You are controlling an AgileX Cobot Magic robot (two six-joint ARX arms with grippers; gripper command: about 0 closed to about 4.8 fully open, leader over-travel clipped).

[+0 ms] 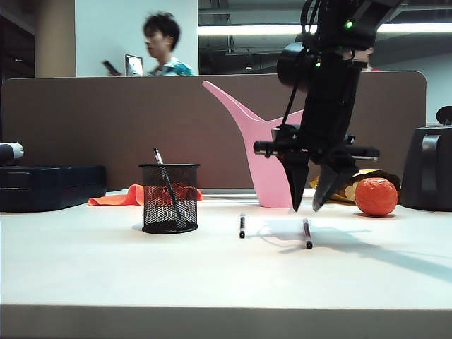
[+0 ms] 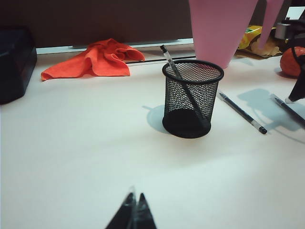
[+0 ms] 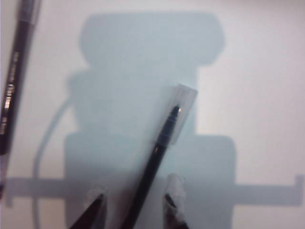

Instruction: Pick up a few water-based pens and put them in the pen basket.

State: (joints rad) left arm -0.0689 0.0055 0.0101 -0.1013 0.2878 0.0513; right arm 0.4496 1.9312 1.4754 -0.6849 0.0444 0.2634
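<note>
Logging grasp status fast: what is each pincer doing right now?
Left pincer: shut, empty, hanging over bare table.
Right pincer: open, empty, straddling a pen on the table.

One pen (image 1: 168, 187) leans inside the pen basket (image 1: 169, 198) on the table (image 1: 212, 268); two pens (image 1: 241, 226) (image 1: 307, 233) lie to its right, the right tool (image 1: 305, 209) above the farther one, the left tool (image 2: 134, 210) near the table's front.

left gripper (image 2: 135, 210) fingers together, raised | pen basket (image 2: 193, 98) holds one pen (image 2: 178, 78) | two pens (image 2: 242, 112) on table
</note>
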